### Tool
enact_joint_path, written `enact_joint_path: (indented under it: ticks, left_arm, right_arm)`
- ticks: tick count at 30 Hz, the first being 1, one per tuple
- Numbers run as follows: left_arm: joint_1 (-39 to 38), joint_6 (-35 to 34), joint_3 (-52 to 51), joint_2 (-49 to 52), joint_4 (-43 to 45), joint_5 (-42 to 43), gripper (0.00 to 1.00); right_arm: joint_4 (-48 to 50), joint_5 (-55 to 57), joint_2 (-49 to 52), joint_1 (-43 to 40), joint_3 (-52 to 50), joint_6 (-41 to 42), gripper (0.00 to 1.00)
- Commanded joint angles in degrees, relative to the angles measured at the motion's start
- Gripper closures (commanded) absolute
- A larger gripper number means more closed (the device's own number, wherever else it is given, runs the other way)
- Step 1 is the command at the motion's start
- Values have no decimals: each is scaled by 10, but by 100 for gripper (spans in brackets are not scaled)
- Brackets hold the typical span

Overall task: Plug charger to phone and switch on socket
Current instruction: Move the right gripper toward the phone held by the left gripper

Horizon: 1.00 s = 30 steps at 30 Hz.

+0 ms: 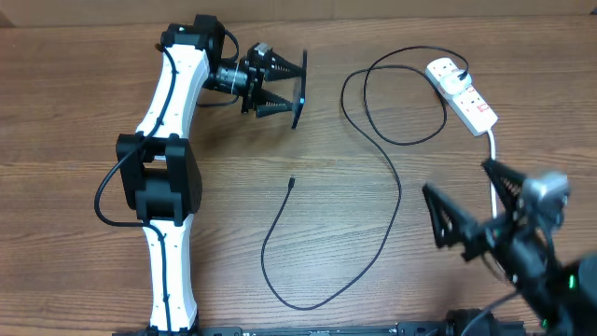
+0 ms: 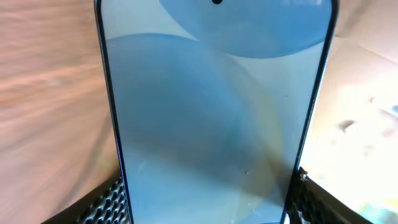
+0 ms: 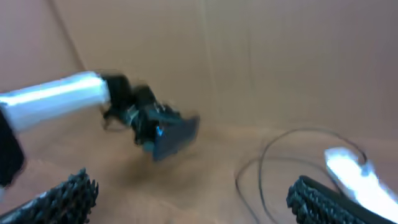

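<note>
My left gripper [image 1: 280,82] is shut on the phone [image 1: 299,89] and holds it on edge above the table at the back. In the left wrist view the light blue screen of the phone [image 2: 211,112] fills the frame between the two fingers. The charger [image 1: 396,201] is a long thin black cable looping from the socket [image 1: 462,93] down the table, with its connector tip [image 1: 292,182] lying free at the centre. My right gripper [image 1: 476,210] is open and empty, raised at the right. The blurred right wrist view shows the phone [image 3: 174,137], the cable [image 3: 261,168] and the socket [image 3: 354,174].
The socket's thick white cord [image 1: 492,163] runs down the right side toward my right arm. The left arm's white links [image 1: 168,168] lie across the left of the wooden table [image 1: 75,112].
</note>
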Motion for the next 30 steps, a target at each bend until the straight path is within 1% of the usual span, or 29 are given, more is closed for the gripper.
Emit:
enact_joint_path:
  ticks: [1,3,8,11,13,15,17,18,19,20,21,23,25,26,27,28,30]
  left_arm:
    - [-2,32,16,-66,-8,-143,44]
    - [-2,27,16,-88,-10,-208,44]
    - [-15,25,16,-142,-28,-399,44]
    - [-40,6,16,-146,-46,-527,44]
    - [-64,-7,15,-146,-53,-600,44]
    - [-90,-14,15,-146,-50,-643,44]
    - [-103,-21,15,-146,-44,-645,44]
    - [-109,-34,16,-146,-41,-634,44]
    - [-111,-40,16,-146,-39,-624,44]
    - [-111,-50,16,-146,-33,-582,44]
    - [-108,-50,16,-146,-28,-543,44]
    - [-92,-80,16,-146,-18,-440,44]
    - [-80,-96,16,-146,-10,-376,44]
    - [-71,-117,16,-146,-3,-325,45]
    - [-68,-129,16,-146,0,-309,45]
    - [-65,-165,16,-146,3,-279,44]
    - [-65,-199,16,-146,7,-242,43]
  right_arm:
    - [-71,19,103,2,74,-14,0]
    - [-102,-8,150,2,95,-14,0]
    - [-120,-226,256,2,99,-7,0]
    - [-125,-299,305,2,99,-7,0]
    - [-129,-317,348,2,99,-7,0]
    - [-129,-312,378,2,99,-7,0]
    - [-129,-302,400,2,99,15,0]
    - [-128,-301,420,2,99,48,0]
    - [-127,-303,426,3,99,60,0]
    - [-119,-303,443,2,99,89,0]
    - [-115,-303,453,3,99,98,0]
    - [-101,-303,473,3,99,134,0]
    - [-87,-303,481,5,99,164,0]
    - [-64,-302,483,13,99,191,0]
    - [-49,-299,483,18,99,205,0]
    - [-2,-268,483,40,99,256,0]
    - [33,-207,483,68,99,310,0]
